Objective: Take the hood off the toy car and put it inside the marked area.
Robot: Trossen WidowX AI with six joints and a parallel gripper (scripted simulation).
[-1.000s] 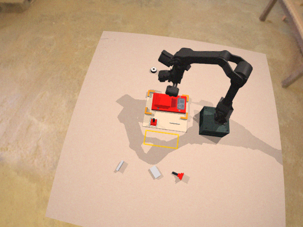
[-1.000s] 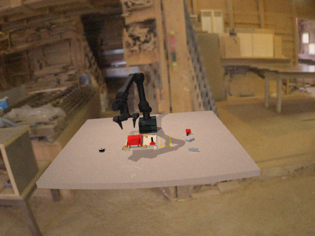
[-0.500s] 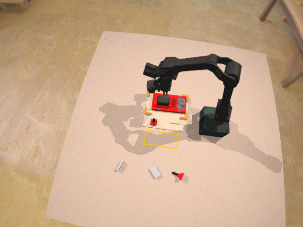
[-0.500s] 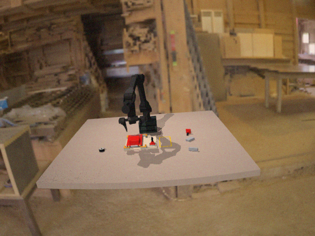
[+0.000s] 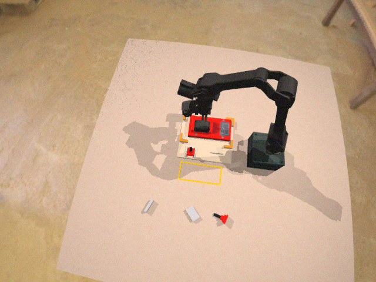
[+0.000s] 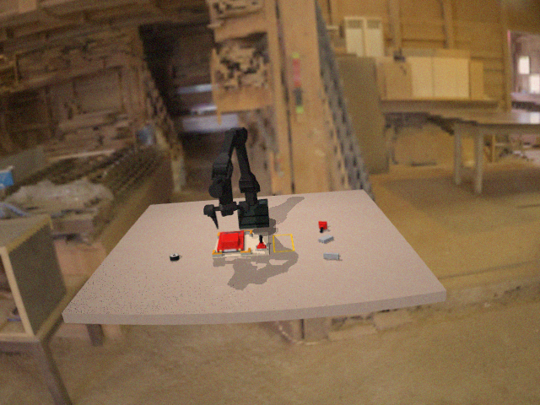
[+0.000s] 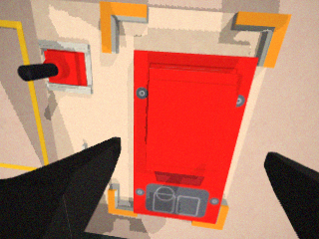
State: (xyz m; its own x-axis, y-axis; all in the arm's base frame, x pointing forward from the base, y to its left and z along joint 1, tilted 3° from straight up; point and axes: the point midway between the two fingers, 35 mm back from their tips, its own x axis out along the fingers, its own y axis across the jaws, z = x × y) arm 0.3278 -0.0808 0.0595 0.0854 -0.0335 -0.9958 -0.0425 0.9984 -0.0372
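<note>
The red toy car [image 5: 224, 138] [image 7: 141, 149] sits between orange corner pieces on a cream board [image 5: 204, 148] [image 7: 105, 115]. Its hood seems to be the raised red block [image 6: 229, 240] [image 7: 191, 115] on top; in the top view the gripper hides much of it. My gripper [image 5: 194, 123] [image 6: 229, 224] [image 7: 190, 150] is open and empty above the car, its fingers on either side of the hood in the wrist view. No contact shows. The marked area is a yellow outline [image 5: 198, 181] [image 6: 283, 251] [image 7: 41, 139] on the table, with nothing inside it.
A red piece with a black knob [image 5: 190, 152] [image 6: 261, 245] [image 7: 75, 68] stands on the board, on the marked area's side. Beyond the area lie two grey blocks [image 5: 148, 205] [image 5: 192, 213] and a red piece with a black handle [image 5: 224, 218]. A black-and-white wheel [image 6: 174, 257] lies beyond the car.
</note>
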